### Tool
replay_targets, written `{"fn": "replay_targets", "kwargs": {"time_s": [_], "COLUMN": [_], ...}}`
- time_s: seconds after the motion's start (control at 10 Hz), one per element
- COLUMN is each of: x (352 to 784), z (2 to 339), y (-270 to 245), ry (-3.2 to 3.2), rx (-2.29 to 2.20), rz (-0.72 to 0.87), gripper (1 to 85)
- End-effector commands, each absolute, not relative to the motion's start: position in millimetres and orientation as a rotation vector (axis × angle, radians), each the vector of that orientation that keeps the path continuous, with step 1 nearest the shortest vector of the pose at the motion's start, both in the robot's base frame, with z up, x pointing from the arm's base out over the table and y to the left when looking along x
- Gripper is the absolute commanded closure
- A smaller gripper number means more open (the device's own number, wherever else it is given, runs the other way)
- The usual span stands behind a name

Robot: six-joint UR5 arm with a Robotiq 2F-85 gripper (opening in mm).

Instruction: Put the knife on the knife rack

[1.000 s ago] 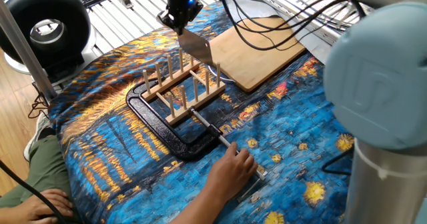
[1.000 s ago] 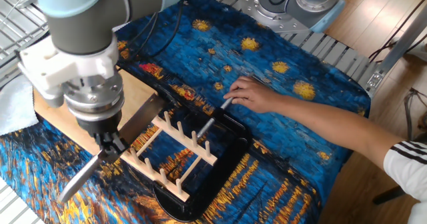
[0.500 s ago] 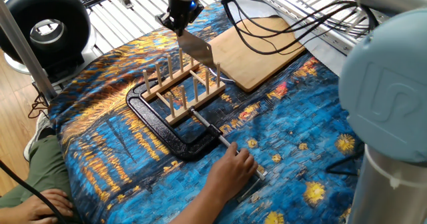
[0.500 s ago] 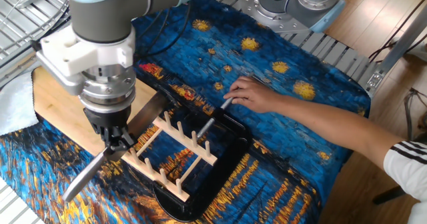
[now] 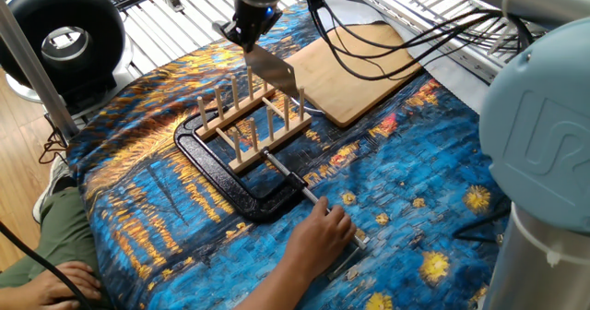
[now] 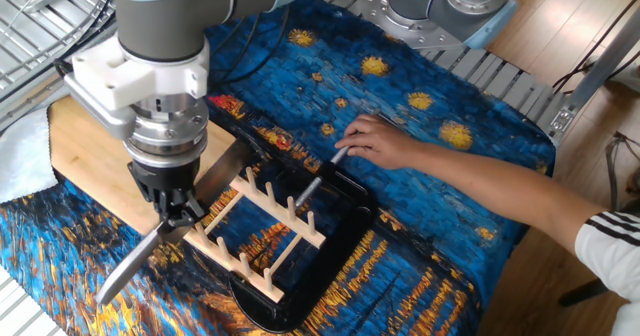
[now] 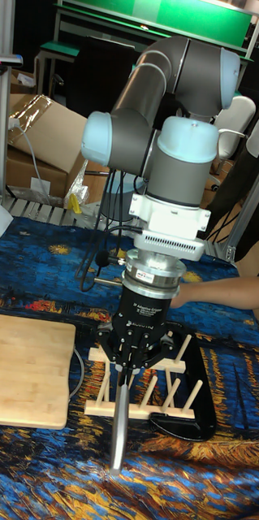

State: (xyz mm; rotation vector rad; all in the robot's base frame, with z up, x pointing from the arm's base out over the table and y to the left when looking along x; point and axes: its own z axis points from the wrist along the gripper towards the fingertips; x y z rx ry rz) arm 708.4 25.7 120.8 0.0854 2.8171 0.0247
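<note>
Holding the knife [image 6: 160, 246] tight, the gripper [image 6: 172, 219] is hanging it over the knife rack [image 6: 262, 236]; it could be bumping a peg and slipping out.

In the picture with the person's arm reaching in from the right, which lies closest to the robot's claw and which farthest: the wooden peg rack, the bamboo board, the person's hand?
From the gripper, nearest first:
1. Knife rack, just to its right, under the held knife.
2. Bamboo cutting board, behind it to the left; close to the rack's rank, but slightly farther.
3. Person's hand, far right, on the clamp's rod.
</note>
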Motion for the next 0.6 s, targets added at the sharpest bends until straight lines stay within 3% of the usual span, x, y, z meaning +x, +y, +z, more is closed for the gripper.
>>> {"fn": "replay_targets", "kwargs": {"time_s": [0.0,0.5], "x": [707.7,703.4], "z": [111.0,98.5], "y": [25.2,24.8], "ry": [2.816,2.829], "rx": [0.104,0.139], "rz": [0.034,0.053], "gripper": [84.7,84.7]}}
